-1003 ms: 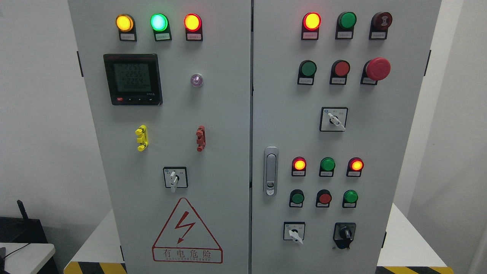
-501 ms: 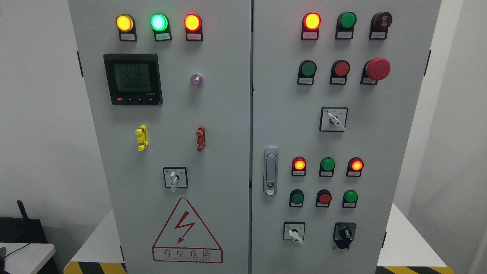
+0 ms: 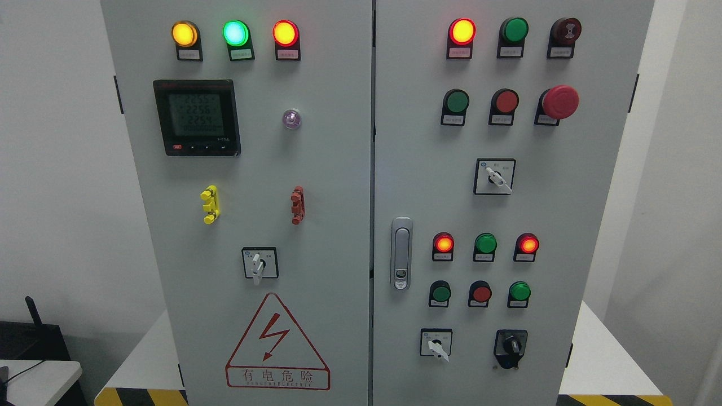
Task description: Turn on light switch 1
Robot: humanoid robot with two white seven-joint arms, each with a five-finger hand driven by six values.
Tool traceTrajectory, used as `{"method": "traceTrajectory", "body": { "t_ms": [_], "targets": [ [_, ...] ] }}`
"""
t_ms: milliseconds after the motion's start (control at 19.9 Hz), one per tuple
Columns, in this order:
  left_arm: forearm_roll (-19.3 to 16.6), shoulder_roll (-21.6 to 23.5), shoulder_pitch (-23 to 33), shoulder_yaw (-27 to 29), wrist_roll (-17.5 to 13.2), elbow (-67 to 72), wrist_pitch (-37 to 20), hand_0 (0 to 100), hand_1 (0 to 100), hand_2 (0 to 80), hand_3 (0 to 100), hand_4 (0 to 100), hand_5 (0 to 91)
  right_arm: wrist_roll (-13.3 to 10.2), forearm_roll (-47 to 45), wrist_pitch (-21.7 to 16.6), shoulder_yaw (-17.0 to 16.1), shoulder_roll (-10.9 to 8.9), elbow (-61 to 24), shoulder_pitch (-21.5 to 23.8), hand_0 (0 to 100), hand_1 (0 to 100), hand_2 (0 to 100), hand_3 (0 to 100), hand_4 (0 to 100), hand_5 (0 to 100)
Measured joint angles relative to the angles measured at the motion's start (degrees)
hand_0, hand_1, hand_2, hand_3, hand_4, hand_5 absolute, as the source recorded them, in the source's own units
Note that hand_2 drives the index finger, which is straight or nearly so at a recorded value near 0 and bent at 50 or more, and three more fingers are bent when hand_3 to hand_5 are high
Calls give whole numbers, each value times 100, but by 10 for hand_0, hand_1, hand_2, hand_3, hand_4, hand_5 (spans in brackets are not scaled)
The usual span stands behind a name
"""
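Nothing on the panel has moved since the earlier frames; from my seat only the meter digits flicker. Neither of my hands is in the head view, so I cannot tell how their fingers stand.

No label is legible, so I cannot tell which control is light switch 1. The rotary switches I see: on the left door [image 3: 316, 169] a white-handled selector [image 3: 258, 264] sits low at centre, its handle long axis nearly vertical, tip pointing down. On the right door [image 3: 564, 214] the upper selector [image 3: 496, 177] points down and to the right, its handle on a diagonal. The lower selector [image 3: 437, 344] near the bottom also points down-right. Just right of it is a black knob [image 3: 511, 345], its pointer aimed up-right.

Above the lower selector are three small buttons [image 3: 481, 294] and three lamps [image 3: 485, 244], the outer two glowing red. The door latch [image 3: 401, 254] stands upright beside the seam. The meter [image 3: 197, 117] is lit at upper left, and the warning triangle [image 3: 276, 344] sits below the left selector.
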Motion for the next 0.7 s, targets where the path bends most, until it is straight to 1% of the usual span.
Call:
{"method": "traceTrajectory", "body": {
  "t_ms": [201, 251, 401, 501, 552, 602, 652, 702],
  "targets": [
    [-96, 2, 188, 502, 70, -601, 10, 346, 120, 0, 174, 260, 0, 0, 0, 0, 0, 1, 0, 0, 120, 389, 0, 0, 0, 0],
    [-117, 2, 233, 649, 116, -787, -67, 351, 119, 0, 187, 266, 0, 0, 0, 0, 0, 1, 0, 0, 120, 389, 0, 0, 0, 0],
    [-165, 3, 321, 1065, 266, -1292, -360, 376, 136, 0, 255, 327, 0, 0, 0, 0, 0, 1, 0, 0, 120, 389, 0, 0, 0, 0],
    [-185, 3, 359, 1345, 326, -1616, -547, 396, 148, 63, 329, 397, 15, 0, 0, 0, 0, 1, 0, 0, 120, 389, 0, 0, 0, 0],
    [-193, 3, 376, 1470, 375, -1785, -641, 401, 152, 74, 336, 401, 20, 0, 0, 0, 0, 1, 0, 0, 120, 389, 0, 0, 0, 0],
    [-198, 3, 389, 1606, 432, -1955, -741, 412, 158, 112, 371, 432, 46, 0, 0, 0, 0, 1, 0, 0, 120, 389, 0, 0, 0, 0],
    [-199, 3, 406, 1719, 461, -2102, -856, 423, 167, 148, 411, 495, 135, 0, 0, 0, 0, 1, 0, 0, 120, 389, 0, 0, 0, 0],
    [-198, 4, 420, 1826, 477, -2253, -1009, 426, 174, 157, 419, 504, 144, 0, 0, 0, 0, 1, 0, 0, 120, 389, 0, 0, 0, 0]
  ]
}}
